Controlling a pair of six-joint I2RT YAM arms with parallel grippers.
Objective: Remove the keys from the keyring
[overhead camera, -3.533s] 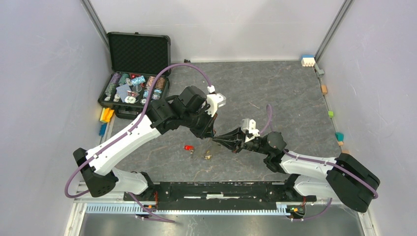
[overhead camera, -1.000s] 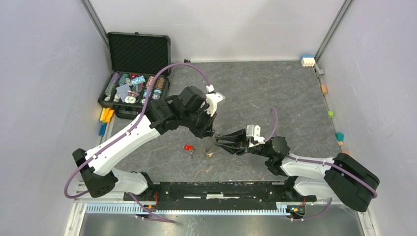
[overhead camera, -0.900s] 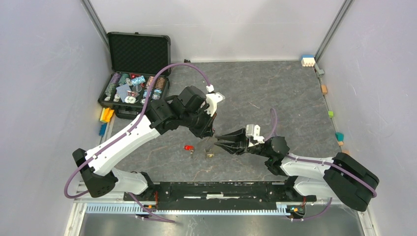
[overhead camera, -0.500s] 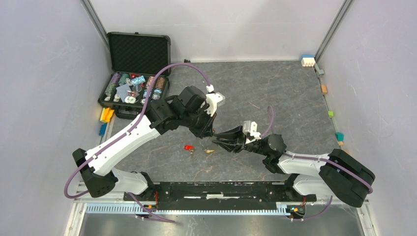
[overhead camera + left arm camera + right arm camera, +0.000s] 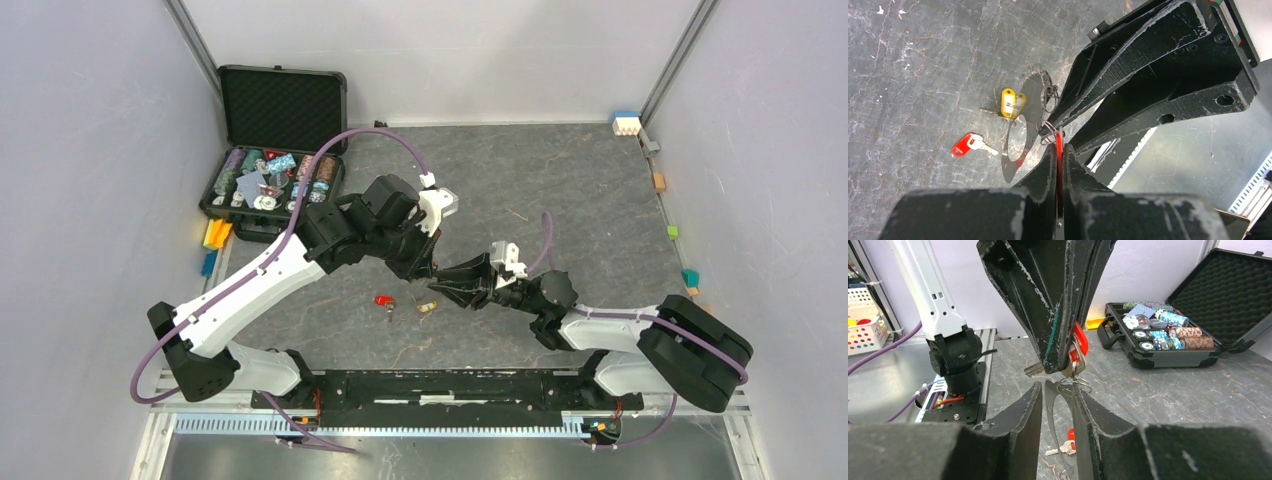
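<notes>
My left gripper (image 5: 430, 277) (image 5: 1059, 146) hangs over the table's near middle, shut on a red-headed key (image 5: 1079, 343). The key's silver rings (image 5: 1073, 385) join it to the keyring (image 5: 1011, 172) (image 5: 1050, 407), a dark grey strap loop hanging below. My right gripper (image 5: 436, 290) (image 5: 1057, 388) meets it from the right, its jaws partly open at the rings. A loose red key (image 5: 383, 300) (image 5: 964, 145) (image 5: 1071, 434) lies on the table. A yellow key (image 5: 427, 307) (image 5: 1007, 101) lies by the strap's far end; I cannot tell whether it is attached.
An open black case (image 5: 275, 180) (image 5: 1168, 335) of poker chips stands at the back left. Small coloured blocks (image 5: 215, 236) lie beside it, and others (image 5: 627, 123) line the right wall. The left arm's base (image 5: 955, 360) and the front rail are close in front of the grippers.
My right gripper has opened a little at the left gripper's tip. The yellow key, earlier dangling under the strap, now lies flat on the table. The left arm has stayed put.
</notes>
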